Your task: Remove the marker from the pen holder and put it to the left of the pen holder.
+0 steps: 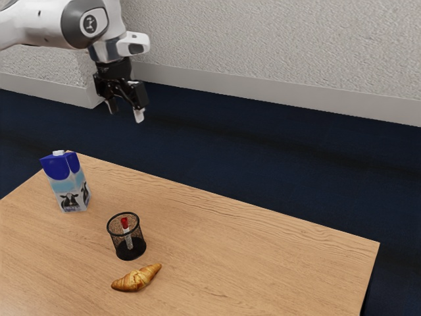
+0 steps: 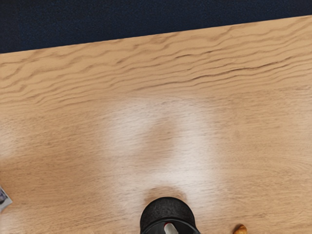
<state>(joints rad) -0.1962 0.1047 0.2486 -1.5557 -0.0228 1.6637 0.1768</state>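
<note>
We are making our approach, with the gripper (image 1: 125, 110) hanging empty, fingers spread apart, toward twelve o'clock from the pen holder (image 1: 131, 251) in the exterior view, while the marker (image 1: 125, 224) is standing inside, red end up. Next we are needing to centre above that end, descend and close without tipping the holder. The wood-grained table (image 1: 263, 250) is carrying a milk carton (image 1: 68, 185) at ten o'clock and a croissant (image 1: 136, 278) near six, dark blue floor (image 1: 263, 155) and a pale, rough wall (image 1: 296, 52) lying beyond.
</note>
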